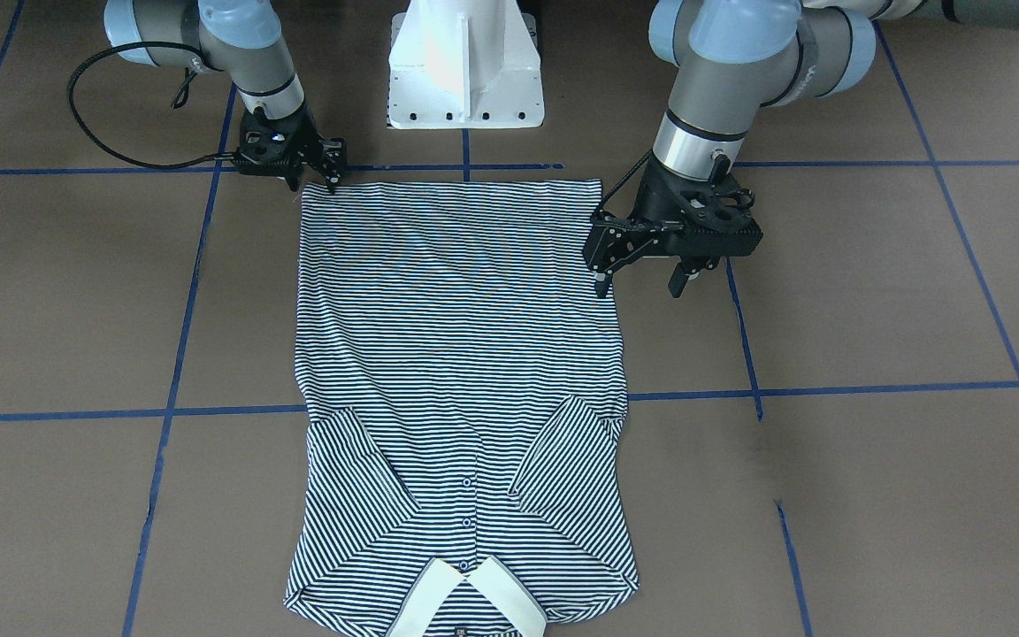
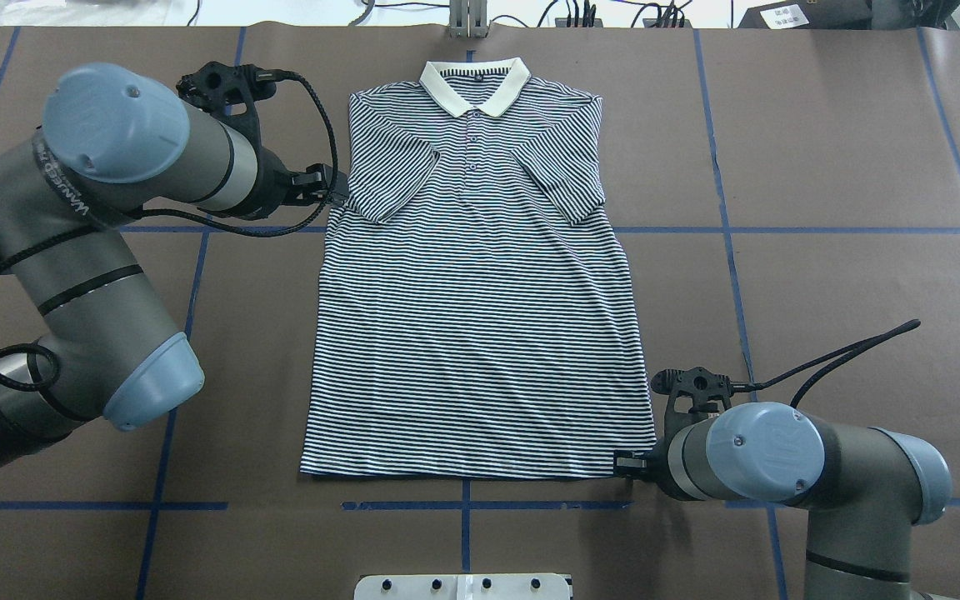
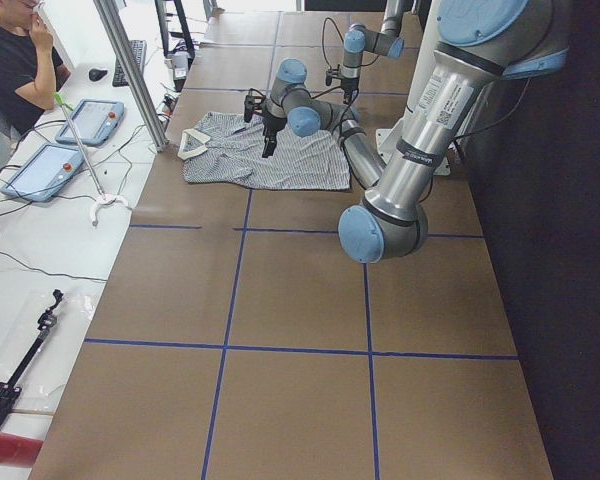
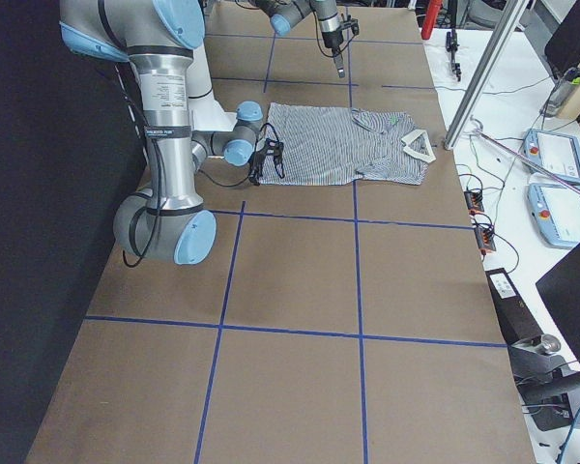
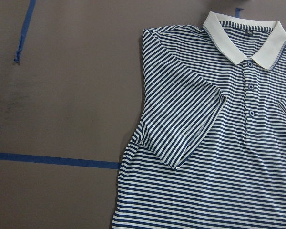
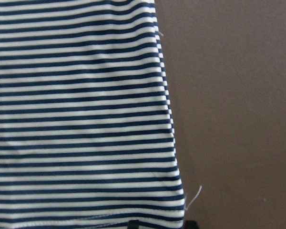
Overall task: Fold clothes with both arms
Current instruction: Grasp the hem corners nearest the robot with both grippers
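Note:
The striped polo shirt (image 1: pixel 456 354) lies flat and face up on the brown table, sleeves folded in over the chest, cream collar (image 2: pixel 473 83) at the far edge from the robot. It also shows in the overhead view (image 2: pixel 480 333) and the left wrist view (image 5: pixel 219 143). My left gripper (image 1: pixel 640 285) is open and empty, held above the table beside the shirt's left sleeve (image 2: pixel 380 187). My right gripper (image 1: pixel 319 181) is low at the shirt's near right hem corner (image 2: pixel 634 454). It looks open, with its fingertips (image 6: pixel 132 224) on either side of that corner (image 6: pixel 178 210).
The white pedestal base (image 1: pixel 465 71) stands just behind the hem. Blue tape lines (image 2: pixel 780 230) cross the table. A metal post (image 3: pixel 130 70), tablets (image 3: pixel 40 170) and a seated person (image 3: pixel 10 60) are beyond the table edge on the collar side.

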Action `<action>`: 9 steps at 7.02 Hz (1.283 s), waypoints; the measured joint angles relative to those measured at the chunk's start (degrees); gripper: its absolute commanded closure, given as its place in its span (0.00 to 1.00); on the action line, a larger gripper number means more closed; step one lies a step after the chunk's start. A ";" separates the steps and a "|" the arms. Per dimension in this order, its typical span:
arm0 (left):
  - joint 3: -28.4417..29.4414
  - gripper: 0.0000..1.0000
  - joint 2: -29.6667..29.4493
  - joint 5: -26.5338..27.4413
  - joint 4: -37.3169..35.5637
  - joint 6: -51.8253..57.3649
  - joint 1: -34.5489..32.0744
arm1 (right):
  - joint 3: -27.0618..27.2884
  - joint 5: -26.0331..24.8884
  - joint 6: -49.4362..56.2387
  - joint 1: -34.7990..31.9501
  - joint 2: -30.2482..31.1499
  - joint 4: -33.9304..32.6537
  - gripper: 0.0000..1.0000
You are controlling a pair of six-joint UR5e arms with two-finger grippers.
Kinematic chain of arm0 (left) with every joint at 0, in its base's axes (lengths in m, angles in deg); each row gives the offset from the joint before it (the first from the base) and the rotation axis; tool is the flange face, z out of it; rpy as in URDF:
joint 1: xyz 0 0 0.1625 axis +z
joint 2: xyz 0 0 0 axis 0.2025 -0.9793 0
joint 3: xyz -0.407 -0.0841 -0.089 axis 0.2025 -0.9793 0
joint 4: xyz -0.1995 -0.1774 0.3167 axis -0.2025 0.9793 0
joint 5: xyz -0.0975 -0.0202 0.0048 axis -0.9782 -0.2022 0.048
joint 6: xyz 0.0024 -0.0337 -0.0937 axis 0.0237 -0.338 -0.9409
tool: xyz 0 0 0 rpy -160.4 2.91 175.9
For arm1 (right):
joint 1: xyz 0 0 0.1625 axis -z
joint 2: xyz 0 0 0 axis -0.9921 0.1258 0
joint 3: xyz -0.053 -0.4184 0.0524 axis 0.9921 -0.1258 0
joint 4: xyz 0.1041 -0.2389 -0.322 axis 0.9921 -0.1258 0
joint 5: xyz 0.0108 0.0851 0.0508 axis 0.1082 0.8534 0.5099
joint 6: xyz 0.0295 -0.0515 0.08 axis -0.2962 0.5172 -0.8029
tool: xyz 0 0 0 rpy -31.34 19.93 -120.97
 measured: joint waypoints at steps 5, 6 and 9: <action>-0.08 0.00 0.11 -0.16 0.08 -0.63 0.24 | 1.15 3.00 -0.13 -2.55 -0.22 0.00 1.00; -0.59 0.00 0.62 -0.28 -0.03 -3.07 1.24 | 1.95 3.11 -0.33 -2.99 -0.12 0.00 1.00; -4.22 0.00 6.15 0.43 -0.49 -15.43 8.53 | 3.98 3.22 -0.44 -3.36 0.31 0.06 1.00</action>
